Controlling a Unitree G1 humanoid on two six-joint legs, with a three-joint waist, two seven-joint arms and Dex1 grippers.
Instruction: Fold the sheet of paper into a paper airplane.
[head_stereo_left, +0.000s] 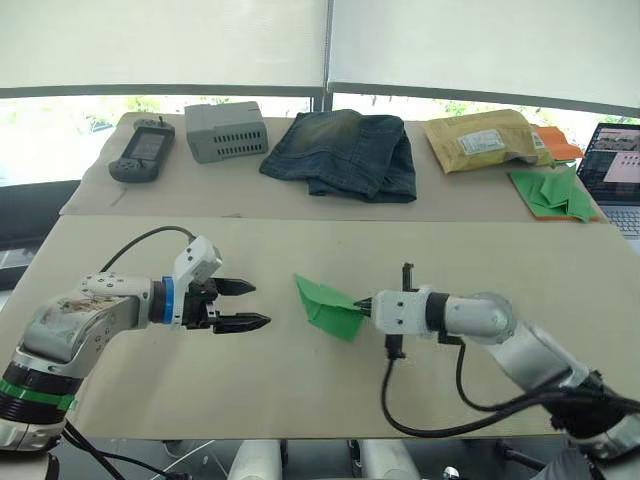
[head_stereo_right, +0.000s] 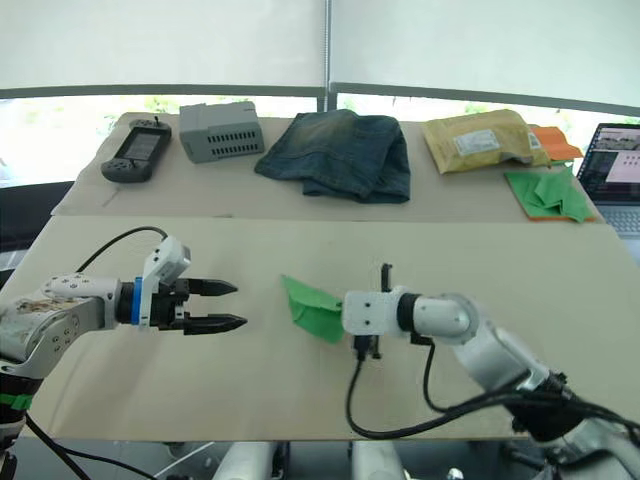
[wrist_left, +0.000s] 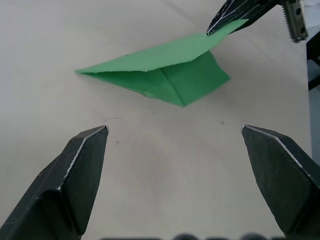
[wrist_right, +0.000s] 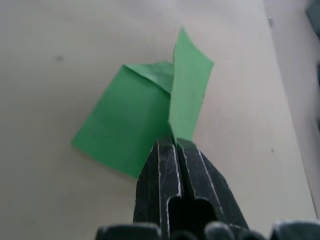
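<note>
Your right gripper (head_stereo_left: 366, 308) pinches the creased bright green paper sheet (head_stereo_left: 325, 303) at frame centre, its point aimed toward your spread left gripper (head_stereo_left: 250, 305) nearby.

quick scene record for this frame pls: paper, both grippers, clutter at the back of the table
paper: green sheet of paper, partly folded, mid-table, one flap lifted
right gripper: shut on the lifted flap's edge
left gripper: open, pointed at the paper, apart from it
back row: handheld device, grey box, folded jeans, padded envelope, heap of green paper pieces, laptop
airplane: not yet formed
</note>
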